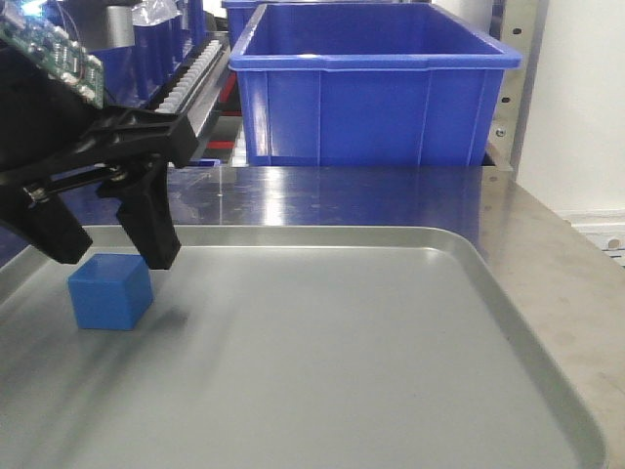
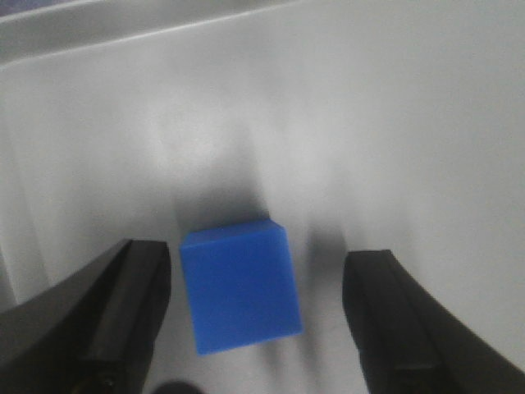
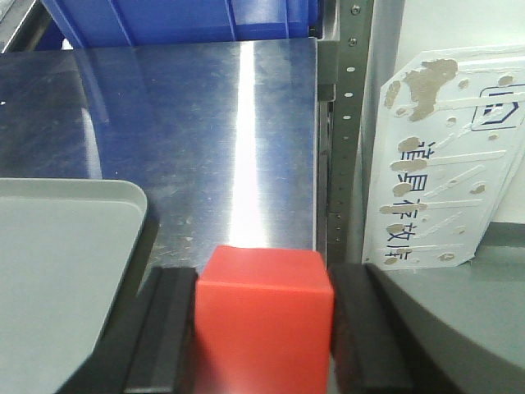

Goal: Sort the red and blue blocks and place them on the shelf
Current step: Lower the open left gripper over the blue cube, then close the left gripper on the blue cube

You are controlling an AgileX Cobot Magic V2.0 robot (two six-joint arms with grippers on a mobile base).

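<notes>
The blue block sits on the flat grey tray at its left side. My left gripper is open just above it, one finger on each side. In the left wrist view the blue block lies between the open black fingers, nearer the left one, touching neither. My right gripper is shut on the red block, held above the steel surface beside the tray's corner. The right gripper does not show in the front view.
A large blue plastic bin stands on the shelf behind the tray, with white roller tracks to its left. A perforated steel upright and a white labelled panel stand to the right of the steel surface.
</notes>
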